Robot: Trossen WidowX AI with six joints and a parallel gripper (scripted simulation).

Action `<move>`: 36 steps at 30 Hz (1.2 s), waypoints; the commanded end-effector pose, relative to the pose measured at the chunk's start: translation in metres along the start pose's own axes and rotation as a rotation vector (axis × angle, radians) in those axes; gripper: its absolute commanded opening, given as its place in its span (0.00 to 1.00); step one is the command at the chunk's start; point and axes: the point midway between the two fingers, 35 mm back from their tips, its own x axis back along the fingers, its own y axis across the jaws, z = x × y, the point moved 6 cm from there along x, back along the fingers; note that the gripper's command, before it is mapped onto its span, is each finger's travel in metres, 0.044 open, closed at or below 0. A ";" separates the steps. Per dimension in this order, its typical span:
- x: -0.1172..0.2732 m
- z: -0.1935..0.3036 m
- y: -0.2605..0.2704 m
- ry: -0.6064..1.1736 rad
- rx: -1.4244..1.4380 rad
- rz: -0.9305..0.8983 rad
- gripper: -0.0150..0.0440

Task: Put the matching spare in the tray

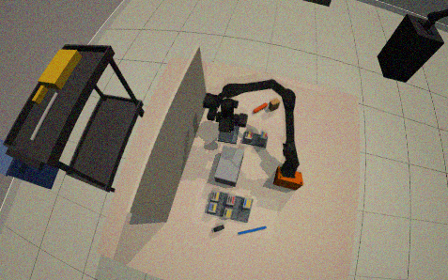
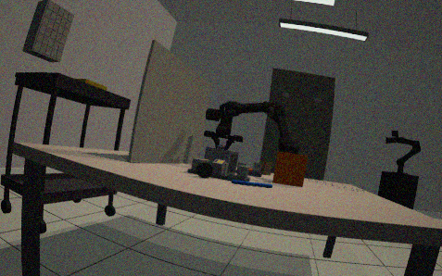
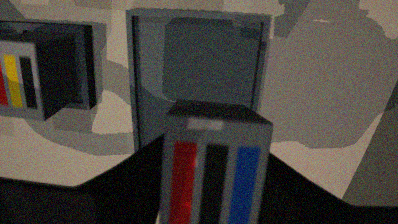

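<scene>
The spare with red, black and blue stripes [image 3: 215,175] is gripped in the hand [image 1: 226,131] [image 2: 226,147] [image 3: 207,144], striped face toward the wrist view; beyond its top edge lies the tray [image 1: 228,139] [image 3: 198,60], so the coming move likely turns on centring it there, then lowering, inside the rim, to the tray's floor

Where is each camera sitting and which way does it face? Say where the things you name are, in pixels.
Top: high overhead, facing down at the table; the whole arm [image 1: 291,113] [image 2: 254,107] shows.
Exterior: low, beyond a table edge, looking across it; the arm shows from the side.
Wrist: on the arm by the gripper [image 3: 216,165], looking past its dark fingers and striped block [image 3: 217,131] at the tray [image 3: 132,85] [image 1: 227,140].
Top and exterior share the orange base [image 1: 281,182] [image 2: 290,169].
</scene>
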 end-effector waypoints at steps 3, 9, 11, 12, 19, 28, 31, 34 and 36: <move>-0.005 0.001 0.001 0.004 0.001 0.002 0.25; -0.010 0.001 0.001 0.004 0.001 0.002 0.25; -0.011 0.001 0.001 0.004 0.001 0.001 0.25; -0.012 0.001 0.001 0.005 0.001 0.001 0.25; -0.018 0.001 0.002 0.005 0.001 0.001 0.25; -0.025 0.001 0.002 0.006 0.001 0.001 0.25; -0.027 0.002 0.003 0.006 0.001 0.000 0.25; -0.029 0.002 0.003 0.007 0.001 0.000 0.25; -0.031 0.002 0.003 0.007 0.001 0.000 0.25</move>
